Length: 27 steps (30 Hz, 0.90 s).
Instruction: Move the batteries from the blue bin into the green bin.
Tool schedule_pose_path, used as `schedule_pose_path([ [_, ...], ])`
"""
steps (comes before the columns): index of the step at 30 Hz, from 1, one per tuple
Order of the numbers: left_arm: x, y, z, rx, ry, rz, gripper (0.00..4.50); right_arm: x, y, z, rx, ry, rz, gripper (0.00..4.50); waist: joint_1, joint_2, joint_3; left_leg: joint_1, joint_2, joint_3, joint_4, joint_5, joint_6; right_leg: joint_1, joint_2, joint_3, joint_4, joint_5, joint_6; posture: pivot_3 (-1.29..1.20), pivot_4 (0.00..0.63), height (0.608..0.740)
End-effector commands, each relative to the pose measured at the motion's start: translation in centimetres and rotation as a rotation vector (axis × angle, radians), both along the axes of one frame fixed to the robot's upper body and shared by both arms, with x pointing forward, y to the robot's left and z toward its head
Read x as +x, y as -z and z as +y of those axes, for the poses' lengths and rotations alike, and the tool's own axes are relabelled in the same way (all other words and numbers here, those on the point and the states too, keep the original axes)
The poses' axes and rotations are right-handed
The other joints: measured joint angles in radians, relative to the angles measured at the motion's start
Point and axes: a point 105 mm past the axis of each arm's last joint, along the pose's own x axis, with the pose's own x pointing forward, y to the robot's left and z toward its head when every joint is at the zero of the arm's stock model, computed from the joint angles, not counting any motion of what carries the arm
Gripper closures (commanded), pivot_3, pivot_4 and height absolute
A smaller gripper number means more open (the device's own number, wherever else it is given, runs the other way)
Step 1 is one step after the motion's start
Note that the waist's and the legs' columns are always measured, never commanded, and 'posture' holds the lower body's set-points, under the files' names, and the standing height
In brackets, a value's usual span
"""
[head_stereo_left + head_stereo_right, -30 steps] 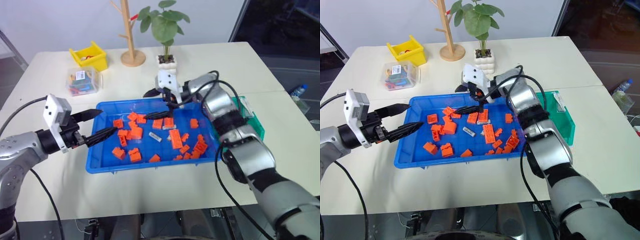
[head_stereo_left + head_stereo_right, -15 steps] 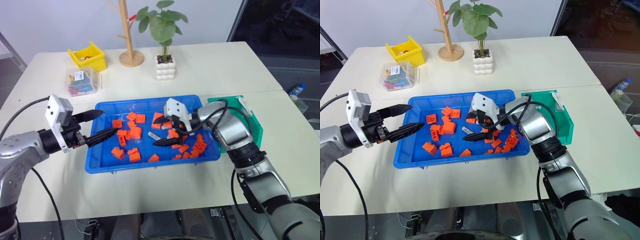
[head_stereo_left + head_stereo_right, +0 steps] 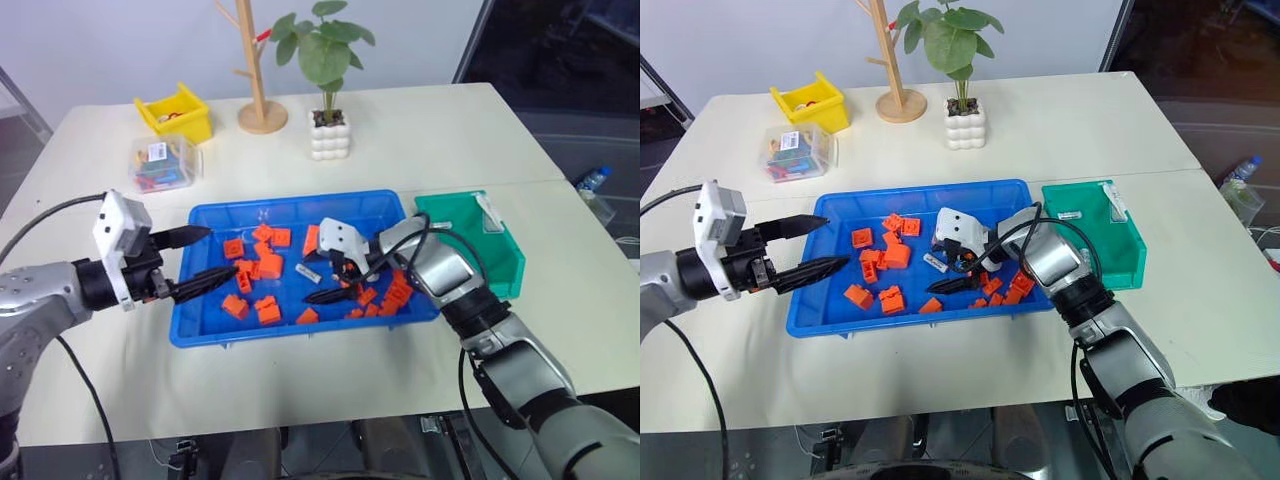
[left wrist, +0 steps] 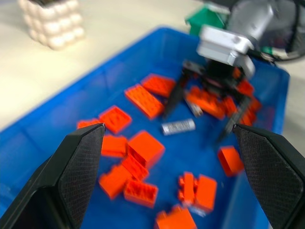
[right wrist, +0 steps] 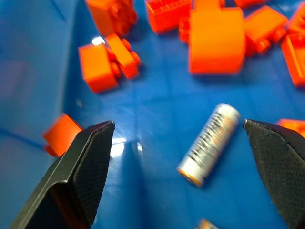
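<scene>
The blue bin [image 3: 205, 330] lies mid-table, strewn with orange blocks [image 3: 268, 265]. One silver battery [image 3: 309, 271] rests on its floor near the middle, and it also lies between my right fingers in the right wrist view [image 5: 208, 143]. My right gripper [image 3: 318, 282] is low inside the bin, open, its fingers [image 5: 81, 176] straddling that battery without touching it. Over the bin's left end hangs my left gripper [image 3: 205, 257], open and holding nothing. The green bin [image 3: 505, 262] stands against the blue bin's right end, and a small silver piece [image 3: 1070, 214] lies in it.
A yellow bin [image 3: 180, 112] and a clear box [image 3: 165, 163] of small parts stand at the back left. A wooden tree stand [image 3: 262, 110] and a potted plant [image 3: 330, 135] stand behind the blue bin. Bare table lies in front.
My right gripper has come from the blue bin's far rim toward me and down to the battery, staying open. The left gripper has held its place.
</scene>
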Motion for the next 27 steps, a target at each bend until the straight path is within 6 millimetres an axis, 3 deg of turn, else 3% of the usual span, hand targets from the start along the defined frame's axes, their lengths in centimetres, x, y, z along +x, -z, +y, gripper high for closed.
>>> schedule_pose_path([
  [1, -0.9, -0.9, -0.3, 0.026, 0.042, -0.022, 0.0, 0.7, -0.5, 0.7, 0.001, -0.004, -0.047, 0.05, 0.0, 0.0, 0.0, 0.0, 0.0, 0.0, 0.0, 0.0, 0.0, 0.0, 0.0, 0.0, 0.0, 0.0, 0.0, 0.0, 0.15, 0.74],
  [5, -0.8, -1.1, -0.5, 0.016, 0.04, -0.041, 0.0, 1.1, 0.1, 0.7, -0.012, 0.006, -0.042, 0.05, 0.001, 0.0, 0.0, 0.0, 0.0, 0.0, 0.0, 0.0, 0.0, 0.0, 0.0, 0.0, 0.0, 0.0, 0.0, 0.0, 0.15, 0.74],
  [7, -0.7, -1.1, -0.5, 0.017, 0.037, -0.046, 0.0, 1.0, 0.3, 0.8, -0.018, 0.004, -0.04, 0.58, 0.001, 0.0, 0.0, 0.0, 0.0, 0.0, 0.0, 0.0, 0.0, 0.0, 0.0, 0.0, 0.0, 0.0, 0.0, 0.0, 0.15, 0.74],
  [10, -0.7, -1.1, -0.4, 0.022, 0.033, -0.046, 0.0, 0.8, 0.6, 0.9, -0.032, -0.013, -0.035, 1.78, 0.001, 0.0, 0.0, 0.0, 0.0, 0.0, 0.0, 0.0, 0.0, 0.0, 0.0, 0.0, 0.0, 0.0, 0.0, 0.0, 0.15, 0.74],
  [15, -0.7, -1.1, -0.2, 0.024, 0.03, -0.048, 0.0, 0.6, 0.5, 1.1, -0.032, -0.025, -0.032, 4.41, 0.001, 0.0, 0.0, 0.0, 0.0, 0.0, 0.0, 0.0, 0.0, 0.0, 0.0, 0.0, 0.0, 0.0, 0.0, 0.0, 0.15, 0.74],
  [19, -0.7, -0.9, -0.2, 0.021, 0.029, -0.045, 0.0, 1.0, -0.2, 1.3, -0.01, -0.007, -0.058, 4.41, 0.001, 0.0, 0.0, 0.0, 0.0, 0.0, 0.0, 0.0, 0.0, 0.0, 0.0, 0.0, 0.0, 0.0, 0.0, 0.0, 0.15, 0.74],
  [22, -0.7, -0.6, -0.3, 0.012, 0.038, -0.037, 0.0, 1.2, -2.2, 1.8, 0.039, 0.003, -0.083, 4.41, 0.001, 0.0, 0.0, 0.0, 0.0, 0.0, 0.0, 0.0, 0.0, 0.0, 0.0, 0.0, 0.0, 0.0, 0.0, 0.0, 0.15, 0.74],
  [27, -0.5, -0.1, -1.0, -0.02, 0.079, -0.022, 0.0, 1.5, -8.3, 2.0, 0.154, 0.037, -0.151, 4.41, 0.001, 0.0, 0.0, 0.0, 0.0, 0.0, 0.0, 0.0, 0.0, 0.0, 0.0, 0.0, 0.0, 0.0, 0.0, 0.0, 0.15, 0.74],
])
